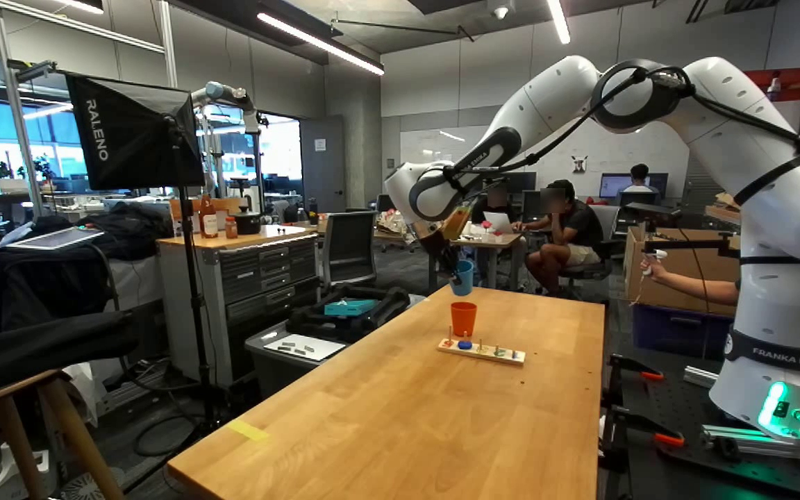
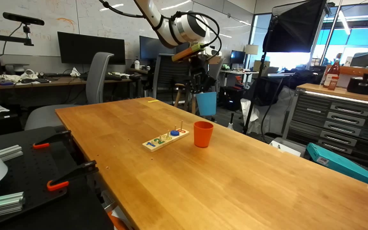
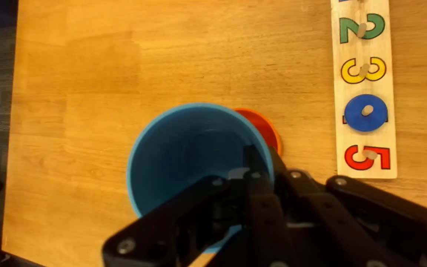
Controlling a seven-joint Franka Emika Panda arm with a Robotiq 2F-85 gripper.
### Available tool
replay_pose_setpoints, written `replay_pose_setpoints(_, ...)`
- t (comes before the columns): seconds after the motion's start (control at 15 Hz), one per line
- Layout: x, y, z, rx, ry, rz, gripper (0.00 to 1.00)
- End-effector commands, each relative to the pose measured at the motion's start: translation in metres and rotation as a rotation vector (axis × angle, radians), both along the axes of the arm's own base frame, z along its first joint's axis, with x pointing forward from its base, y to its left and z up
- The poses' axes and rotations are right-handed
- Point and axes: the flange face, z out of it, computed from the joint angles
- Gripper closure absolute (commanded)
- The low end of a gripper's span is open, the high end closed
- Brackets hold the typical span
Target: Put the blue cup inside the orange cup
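The blue cup (image 1: 464,279) hangs in the air in both exterior views (image 2: 206,104), mouth up and slightly tilted. My gripper (image 2: 200,90) is shut on its rim. In the wrist view the gripper (image 3: 263,154) has one finger inside the blue cup (image 3: 184,155) and one outside its wall. The orange cup (image 1: 463,319) stands upright on the table, mouth up, also in an exterior view (image 2: 203,134). The blue cup is higher than the orange cup and apart from it. In the wrist view the blue cup covers most of the orange cup (image 3: 261,128).
A flat wooden number board (image 1: 481,351) with short pegs and a blue disc (image 2: 174,133) lies beside the orange cup. It also shows in the wrist view (image 3: 363,89). The wooden table (image 2: 235,179) carries both. Clamps (image 2: 57,185) sit at the table's robot-side edge.
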Motion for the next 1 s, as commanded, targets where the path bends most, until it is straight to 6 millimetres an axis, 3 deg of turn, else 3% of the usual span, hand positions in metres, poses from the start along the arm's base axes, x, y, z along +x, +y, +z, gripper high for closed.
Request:
replay_pose_setpoints(0.0,0.011,-0.005,-0.010,-0.019,-0.030,0.004,0.96)
replay_pose_setpoints(0.4,0.006,0.007,-0.024,-0.003,-0.017,0.023,0.96)
replay_pose_setpoints(0.93,0.001,0.007,-0.034,0.007,0.009,0.021,0.93)
